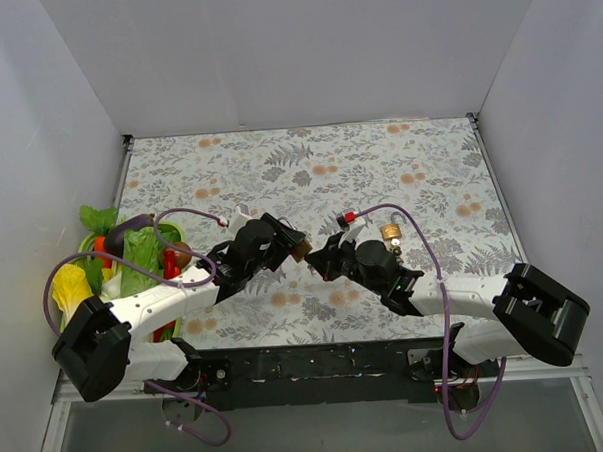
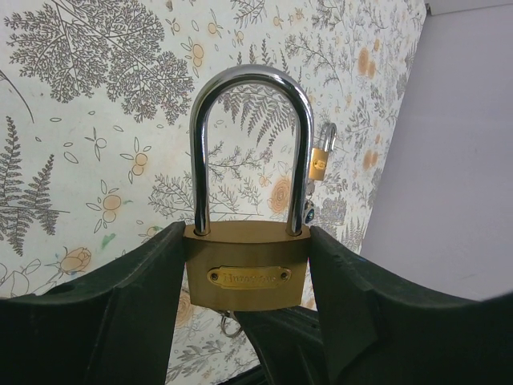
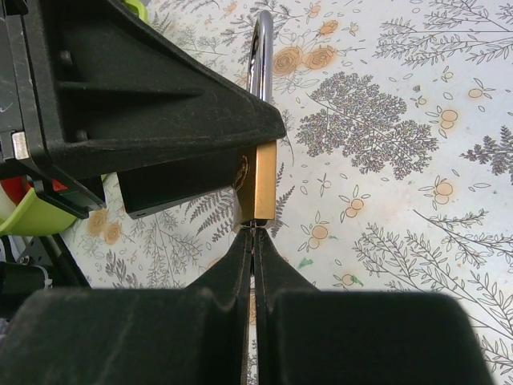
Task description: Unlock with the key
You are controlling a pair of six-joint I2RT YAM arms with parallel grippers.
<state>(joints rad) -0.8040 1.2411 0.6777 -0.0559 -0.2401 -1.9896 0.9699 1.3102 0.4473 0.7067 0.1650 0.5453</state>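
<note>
Fingers (image 3: 234,269) pressed together touch the padlock (image 3: 261,183) base.

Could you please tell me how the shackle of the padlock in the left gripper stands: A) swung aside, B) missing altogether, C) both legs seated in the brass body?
C: the left wrist view shows both legs of the shackle entering the top of the padlock, which the left gripper clamps by its sides.
</note>
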